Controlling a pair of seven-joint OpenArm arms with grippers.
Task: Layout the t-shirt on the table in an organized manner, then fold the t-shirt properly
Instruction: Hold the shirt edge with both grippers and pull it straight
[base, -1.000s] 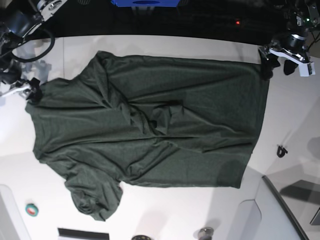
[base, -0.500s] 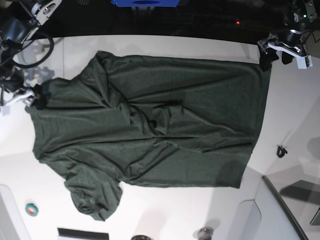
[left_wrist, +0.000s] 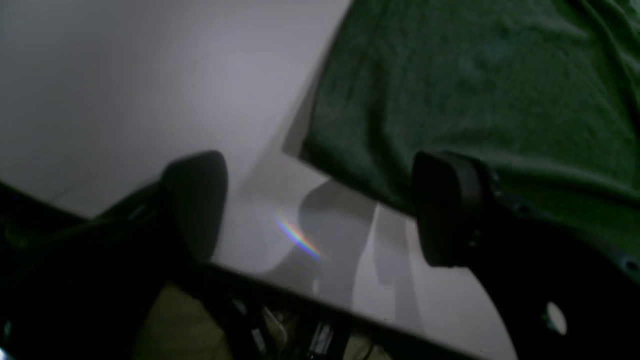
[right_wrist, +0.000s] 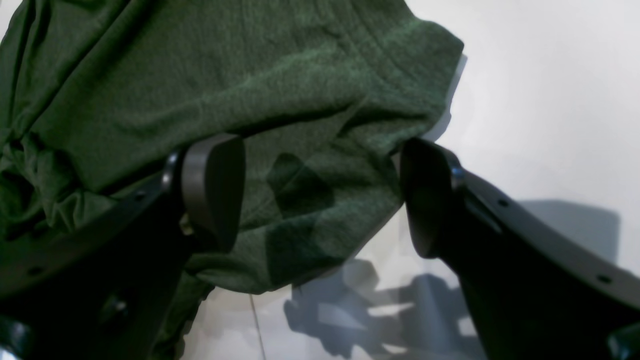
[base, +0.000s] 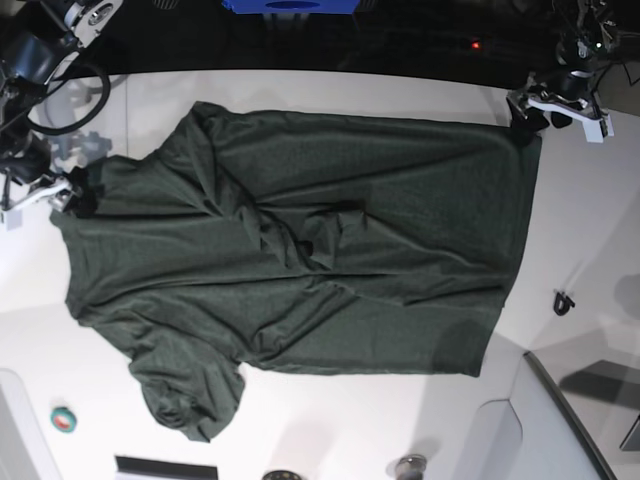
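The dark green t-shirt (base: 300, 260) lies spread and wrinkled across the white table (base: 590, 220), collar end to the left and hem to the right. My left gripper (base: 535, 110) hangs open at the shirt's far right hem corner. In the left wrist view its fingers (left_wrist: 445, 215) stand wide apart over bare table, just beside the cloth's corner (left_wrist: 475, 75). My right gripper (base: 72, 192) is at the far left shoulder edge. The right wrist view shows the right gripper (right_wrist: 320, 195) open, with the edge of the t-shirt (right_wrist: 300, 100) lying below the jaws and nothing gripped.
A small black object (base: 564, 301) lies on the table to the right of the hem. A round teal and red item (base: 64, 420) sits near the front left. A grey panel (base: 560, 420) fills the front right corner. A black cable loop (base: 60, 100) hangs by the right arm.
The left gripper has come down toward the table at the hem corner. The right gripper has shifted slightly at the shoulder edge. The t-shirt lies as before.
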